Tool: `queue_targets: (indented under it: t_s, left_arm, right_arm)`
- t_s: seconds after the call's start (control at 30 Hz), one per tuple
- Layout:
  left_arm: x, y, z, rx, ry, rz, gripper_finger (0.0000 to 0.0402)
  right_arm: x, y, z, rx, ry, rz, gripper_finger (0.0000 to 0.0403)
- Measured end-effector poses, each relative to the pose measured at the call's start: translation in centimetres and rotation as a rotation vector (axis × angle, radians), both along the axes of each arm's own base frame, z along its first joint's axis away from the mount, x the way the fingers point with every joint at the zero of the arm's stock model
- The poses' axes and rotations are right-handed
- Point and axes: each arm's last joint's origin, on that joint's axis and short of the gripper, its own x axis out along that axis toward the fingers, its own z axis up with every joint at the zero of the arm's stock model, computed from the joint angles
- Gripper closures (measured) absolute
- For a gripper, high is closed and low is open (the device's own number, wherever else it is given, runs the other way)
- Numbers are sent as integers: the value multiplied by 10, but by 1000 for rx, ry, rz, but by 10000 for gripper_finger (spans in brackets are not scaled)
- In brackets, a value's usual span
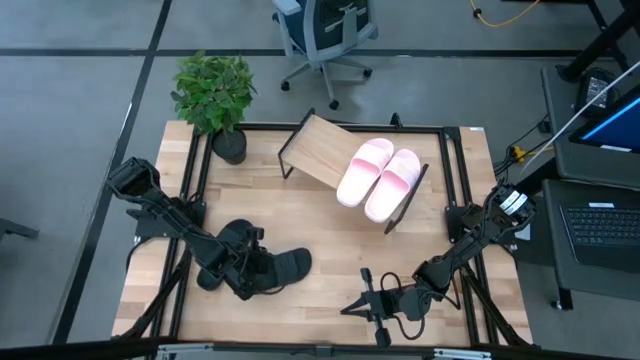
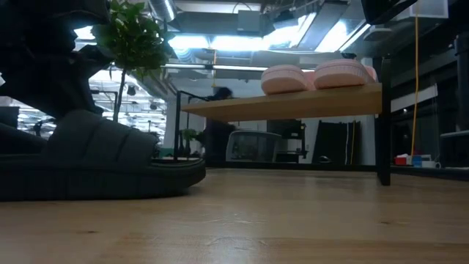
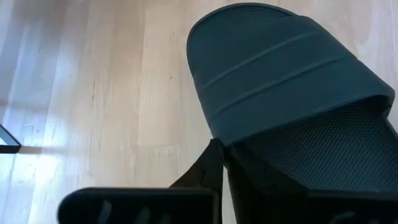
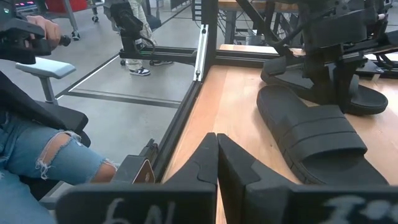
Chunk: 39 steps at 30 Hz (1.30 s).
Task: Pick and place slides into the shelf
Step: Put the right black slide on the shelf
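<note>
My left gripper [image 1: 243,268] is shut at a black slide [image 3: 292,118]; its mate [image 1: 225,243] lies just behind. Across the table, two pink slides [image 1: 380,177] rest on the shelf [image 1: 320,150]. My right gripper [image 1: 372,305] waits closed, empty

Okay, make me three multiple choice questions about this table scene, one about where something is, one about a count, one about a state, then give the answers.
1. Where are the pale pink slides?
A. on the shelf
B. on the tabletop
C. on the floor

2. How many black slides are on the tabletop?
A. one
B. two
C. four

3. How is the left gripper?
A. wide open in the air
B. shut at a black slide
C. holding the plant

Answers: 1 A, both pink ones lie side by side on the slanted board. 2 B, the other black slide lies beside it. 3 B, the left wrist view shows the fingers together at the slide's edge.
</note>
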Motion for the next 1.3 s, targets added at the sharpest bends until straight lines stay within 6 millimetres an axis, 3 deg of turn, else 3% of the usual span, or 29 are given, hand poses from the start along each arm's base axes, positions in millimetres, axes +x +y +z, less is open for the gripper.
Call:
queue_targets:
  t_s: [0.3,0.93,1.3]
  left_arm:
    - [0,0,0,-9,1,3,395]
    - [1,0,0,-19,-19,24,307]
    - [3,-1,2,-16,-60,37,292]
  right_arm:
    - [0,0,0,0,0,0,399]
    - [0,0,0,0,0,0,399]
    - [0,0,0,0,0,0,399]
